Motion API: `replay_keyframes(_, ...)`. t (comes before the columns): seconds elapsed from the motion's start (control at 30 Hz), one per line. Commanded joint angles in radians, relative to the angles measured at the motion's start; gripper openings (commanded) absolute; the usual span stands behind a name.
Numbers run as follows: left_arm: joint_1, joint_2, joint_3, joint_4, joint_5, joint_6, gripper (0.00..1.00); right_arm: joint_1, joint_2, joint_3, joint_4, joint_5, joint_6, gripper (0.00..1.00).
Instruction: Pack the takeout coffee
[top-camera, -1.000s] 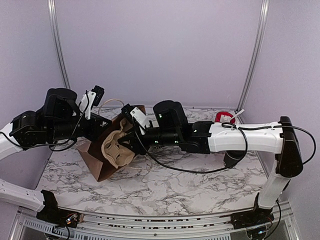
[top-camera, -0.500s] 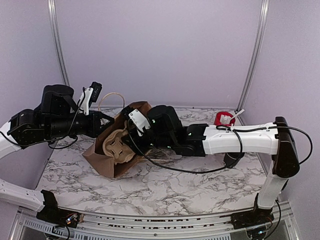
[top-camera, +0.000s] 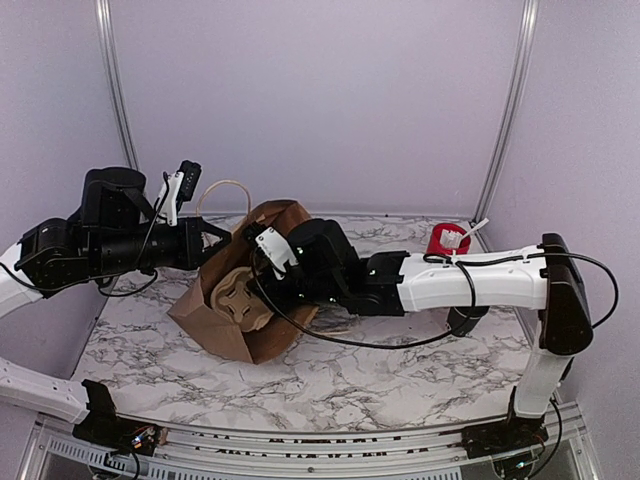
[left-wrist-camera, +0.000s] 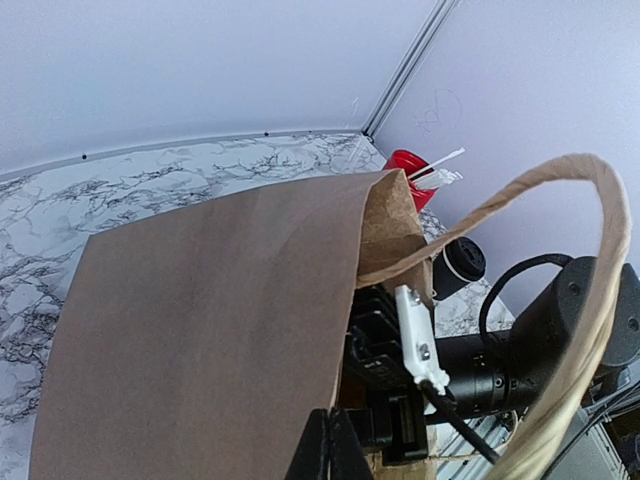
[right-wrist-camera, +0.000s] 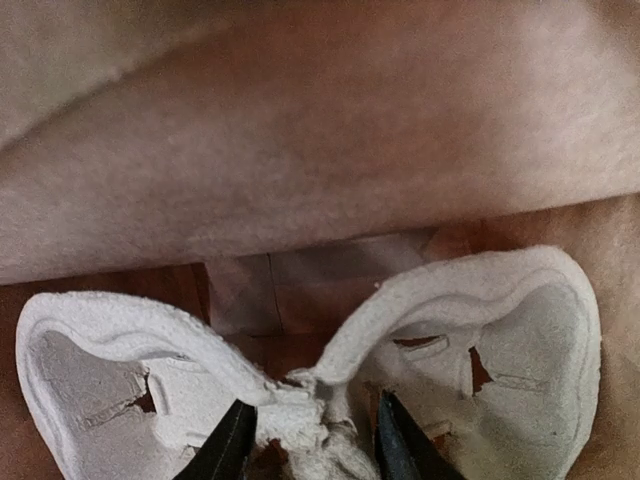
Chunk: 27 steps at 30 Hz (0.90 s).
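A brown paper bag (top-camera: 228, 336) stands tilted at the centre left, mouth toward the right arm. My left gripper (top-camera: 213, 240) is shut on its upper rim; in the left wrist view the gripper (left-wrist-camera: 333, 446) pinches the bag wall (left-wrist-camera: 200, 330). My right gripper (top-camera: 262, 288) reaches into the bag, its fingers closed round the centre ridge of a pale pulp cup carrier (top-camera: 232, 296). In the right wrist view the gripper (right-wrist-camera: 315, 445) and the carrier (right-wrist-camera: 520, 340) are inside the bag (right-wrist-camera: 300, 150). The black lidded takeout coffee (left-wrist-camera: 462, 262) stands on the table outside the bag, half hidden behind my right arm (top-camera: 466, 320).
A red cup (top-camera: 448, 238) with white sticks stands at the back right, also in the left wrist view (left-wrist-camera: 408, 168). The bag's paper handle (left-wrist-camera: 590, 260) arcs up beside my left gripper. The marble table (top-camera: 330, 375) is walled on three sides.
The bag has swung more upright and shifted right. My right gripper has pushed the carrier deeper into it. My left gripper has lifted the rim.
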Motion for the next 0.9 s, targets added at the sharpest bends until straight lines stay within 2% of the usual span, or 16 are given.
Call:
replay_keyframes(0.0, 0.005, -0.016, 0.032, 0.083, 0.015, -0.016, 0.0, 0.006, 0.033, 0.059, -0.048, 0.025, -0.004, 0.38)
replay_keyframes(0.4, -0.001, -0.014, -0.004, 0.209, 0.215, -0.073, 0.0, 0.008, 0.077, 0.142, -0.115, 0.059, -0.006, 0.38)
replay_keyframes(0.7, 0.004, -0.05, -0.006, 0.145, 0.134, -0.205, 0.0, 0.01, 0.033, 0.129, -0.086, 0.077, 0.006, 0.38)
replay_keyframes(0.87, 0.034, -0.067, -0.045, 0.133, 0.163, -0.316, 0.0, 0.038, -0.01, 0.134, -0.103, 0.094, -0.031, 0.38)
